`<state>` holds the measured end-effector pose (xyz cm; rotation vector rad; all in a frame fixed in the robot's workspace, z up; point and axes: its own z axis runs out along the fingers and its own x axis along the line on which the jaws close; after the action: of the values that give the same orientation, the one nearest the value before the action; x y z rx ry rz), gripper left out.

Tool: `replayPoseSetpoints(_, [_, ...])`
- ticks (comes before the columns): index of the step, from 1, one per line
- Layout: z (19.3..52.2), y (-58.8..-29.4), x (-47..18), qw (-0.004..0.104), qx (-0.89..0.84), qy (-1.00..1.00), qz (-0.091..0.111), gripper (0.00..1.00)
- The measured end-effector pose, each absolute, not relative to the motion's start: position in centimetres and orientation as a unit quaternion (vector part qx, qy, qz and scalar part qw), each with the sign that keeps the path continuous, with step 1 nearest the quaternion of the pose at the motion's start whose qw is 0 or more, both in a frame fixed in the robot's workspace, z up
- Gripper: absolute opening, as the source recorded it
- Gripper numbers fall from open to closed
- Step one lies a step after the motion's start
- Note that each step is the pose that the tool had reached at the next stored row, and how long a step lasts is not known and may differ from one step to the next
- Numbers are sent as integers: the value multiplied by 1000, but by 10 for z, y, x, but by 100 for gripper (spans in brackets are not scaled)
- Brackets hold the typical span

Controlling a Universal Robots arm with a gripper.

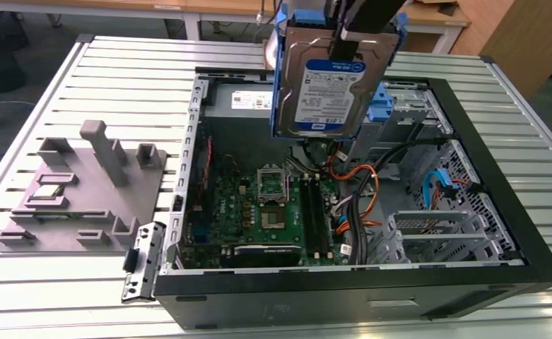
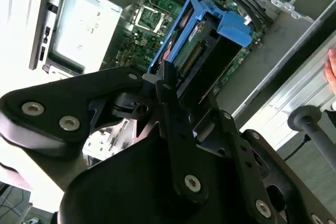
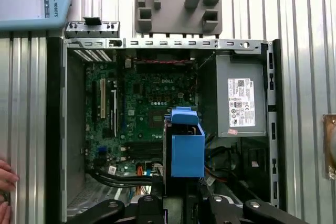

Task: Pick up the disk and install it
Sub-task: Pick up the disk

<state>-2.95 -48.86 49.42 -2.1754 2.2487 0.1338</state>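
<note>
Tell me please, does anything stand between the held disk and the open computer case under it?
Nothing visible blocks it. The gripper holds the disk above the case, whose side is open. Orange and black cables lie inside, just under the disk's lower edge in the exterior view.

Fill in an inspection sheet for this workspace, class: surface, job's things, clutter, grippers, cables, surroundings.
Surface: slatted metal table, carrying an open computer case.
Job's things: the disk, held roughly upright above the case.
Clutter: grey fixture block at the exterior view's left of the case.
Grippers: gripper shut on the disk.
Cables: orange, black and blue cables inside the case.
Surroundings: a person's hand by the table; wooden desks beyond.
</note>
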Motion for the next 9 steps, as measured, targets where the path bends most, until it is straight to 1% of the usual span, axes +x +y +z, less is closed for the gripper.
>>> replayPoseSetpoints(1, [494,-497,-29,5,-695,718,43,35])
replayPoseSetpoints(9, [494,-516,-28,3,-695,718,41,35])
